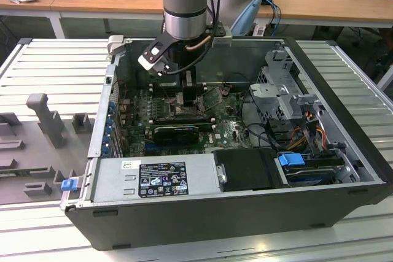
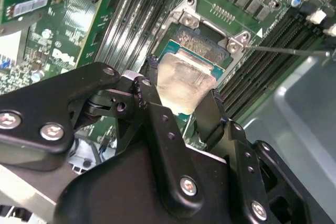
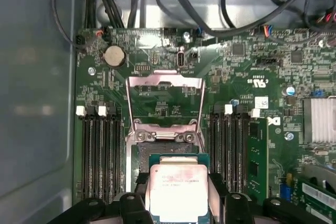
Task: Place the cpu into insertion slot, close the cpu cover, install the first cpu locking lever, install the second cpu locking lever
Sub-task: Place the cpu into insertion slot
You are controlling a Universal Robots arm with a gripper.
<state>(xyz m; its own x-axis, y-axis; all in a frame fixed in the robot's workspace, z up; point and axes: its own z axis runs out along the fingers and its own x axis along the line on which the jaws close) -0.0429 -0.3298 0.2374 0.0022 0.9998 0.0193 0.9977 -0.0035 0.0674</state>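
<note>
My gripper is shut on the cpu, a flat square chip with a dull silver top, pinched by its two side edges between black fingers. The chip hangs low over the insertion slot, covering the part of it nearest the gripper; whether they touch I cannot tell. Beyond the slot, the cpu cover stands swung open over the green board. The second wrist view shows the cpu tilted before the slot's pin field, and a thin lever rod beside it. In the exterior view my gripper reaches into the case.
Black memory slots flank the socket on both sides. A coin battery and cable bundles lie beyond the cover. The case wall stands close by. The power supply box and a drive cage crowd the case.
</note>
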